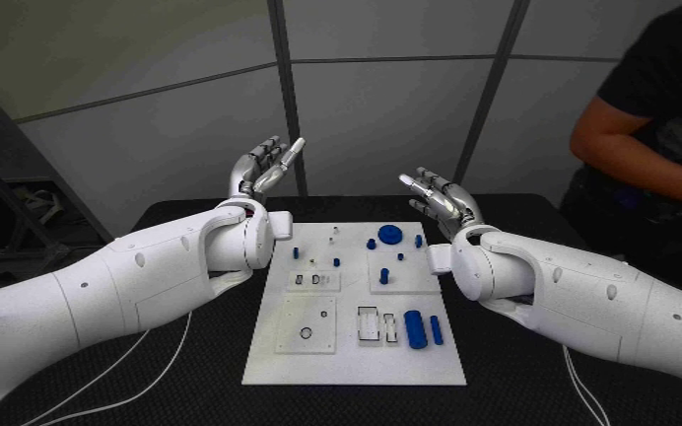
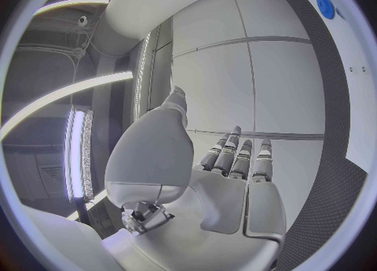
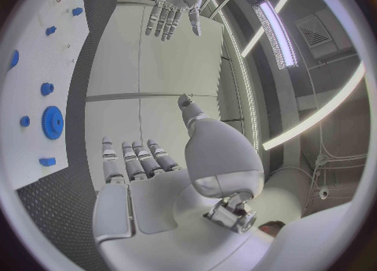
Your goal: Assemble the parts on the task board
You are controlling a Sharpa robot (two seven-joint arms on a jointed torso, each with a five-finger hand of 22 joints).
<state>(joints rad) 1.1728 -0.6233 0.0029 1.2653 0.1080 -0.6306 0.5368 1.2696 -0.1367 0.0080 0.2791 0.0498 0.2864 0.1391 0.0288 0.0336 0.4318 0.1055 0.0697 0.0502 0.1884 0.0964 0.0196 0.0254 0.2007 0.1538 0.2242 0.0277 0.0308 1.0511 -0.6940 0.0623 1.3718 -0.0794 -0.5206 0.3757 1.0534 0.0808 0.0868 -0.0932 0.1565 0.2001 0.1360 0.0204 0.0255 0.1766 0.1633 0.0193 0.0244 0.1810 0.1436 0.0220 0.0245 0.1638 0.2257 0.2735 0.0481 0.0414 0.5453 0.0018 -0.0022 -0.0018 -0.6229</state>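
The white task board (image 1: 356, 347) lies in the middle of the black table. Small blue parts stand on its far half, among them a round blue disc (image 1: 389, 234) and short pegs (image 1: 298, 252). A long blue cylinder (image 1: 415, 328) and a thinner blue bar (image 1: 437, 330) lie near its front right. My left hand (image 1: 264, 168) is raised above the table left of the board, fingers spread, holding nothing. My right hand (image 1: 440, 195) is raised right of the board, also spread and empty. The right wrist view shows the disc (image 3: 53, 122) and board (image 3: 47, 70), and my left hand (image 3: 174, 7) opposite.
A person in a dark shirt (image 1: 636, 120) stands at the back right beside the table, not touching anything. White cables (image 1: 128, 367) run over the black table at the front left, and another cable (image 1: 582, 391) at the front right.
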